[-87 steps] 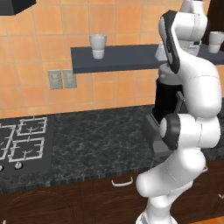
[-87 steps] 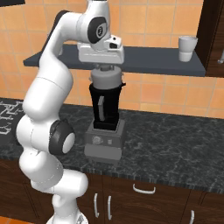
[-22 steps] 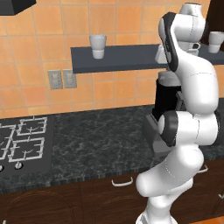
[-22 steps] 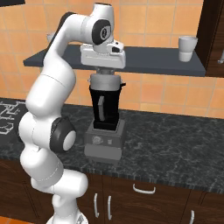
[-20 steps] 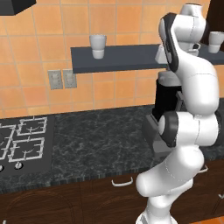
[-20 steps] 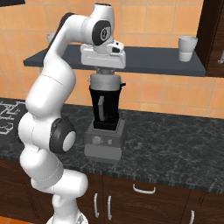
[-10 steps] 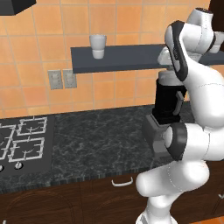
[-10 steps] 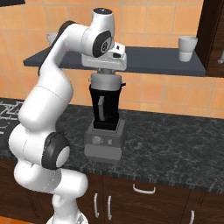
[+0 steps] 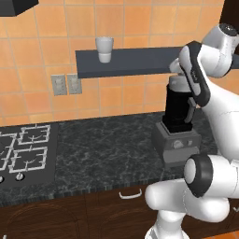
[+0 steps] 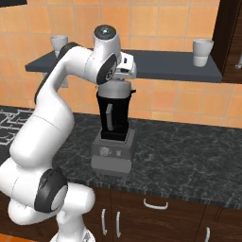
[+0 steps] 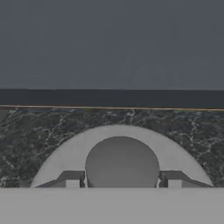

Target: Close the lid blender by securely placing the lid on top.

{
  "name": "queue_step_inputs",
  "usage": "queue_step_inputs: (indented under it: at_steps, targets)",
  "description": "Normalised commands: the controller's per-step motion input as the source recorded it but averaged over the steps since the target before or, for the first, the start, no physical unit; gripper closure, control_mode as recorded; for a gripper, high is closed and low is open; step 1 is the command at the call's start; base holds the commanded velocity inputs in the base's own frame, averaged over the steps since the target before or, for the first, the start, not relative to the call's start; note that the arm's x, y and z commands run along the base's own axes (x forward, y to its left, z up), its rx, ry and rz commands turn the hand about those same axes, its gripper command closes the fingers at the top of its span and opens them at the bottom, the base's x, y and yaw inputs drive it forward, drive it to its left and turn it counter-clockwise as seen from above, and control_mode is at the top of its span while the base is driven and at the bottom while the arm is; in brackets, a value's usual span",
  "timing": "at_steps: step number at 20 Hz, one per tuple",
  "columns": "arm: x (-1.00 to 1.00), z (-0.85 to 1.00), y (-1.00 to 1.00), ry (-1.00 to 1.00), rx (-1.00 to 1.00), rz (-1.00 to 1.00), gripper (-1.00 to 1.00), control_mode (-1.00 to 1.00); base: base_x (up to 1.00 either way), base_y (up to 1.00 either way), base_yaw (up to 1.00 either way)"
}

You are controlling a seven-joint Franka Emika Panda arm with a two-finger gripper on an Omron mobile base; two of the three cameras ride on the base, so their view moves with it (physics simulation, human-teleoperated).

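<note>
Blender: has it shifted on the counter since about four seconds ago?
No. In the right base view the blender stands on the same patch of counter, beneath the wall shelf, as before.

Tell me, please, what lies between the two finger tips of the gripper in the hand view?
The darker knob of the lid lies between the fingertips of the gripper; the hand view shows it, with the lid's pale dome around it.

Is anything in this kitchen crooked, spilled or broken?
Nothing stands out. The blender stands upright on the dark counter with the grey lid level on its jar. The pincer straddles the lid's knob. The white cups sit upright on the shelf.
</note>
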Motion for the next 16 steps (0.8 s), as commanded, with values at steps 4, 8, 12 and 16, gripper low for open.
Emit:
queue_step_inputs:
  at_steps: [4,8,12,16]
  targets:
    - [0.03,0.23,0.00,-0.28,0.03,0.00,1.00,-1.00,0.00,0.00,0.00]
    - [0.00,0.28,0.00,-0.27,0.03,0.00,1.00,-1.00,0.00,0.00,0.00]
    - [0.00,0.43,0.00,-0.25,0.02,0.00,1.00,-1.00,0.00,0.00,0.00]
    - [0.00,0.63,0.00,-0.17,0.00,0.00,1.00,-1.00,0.00,0.00,0.00]
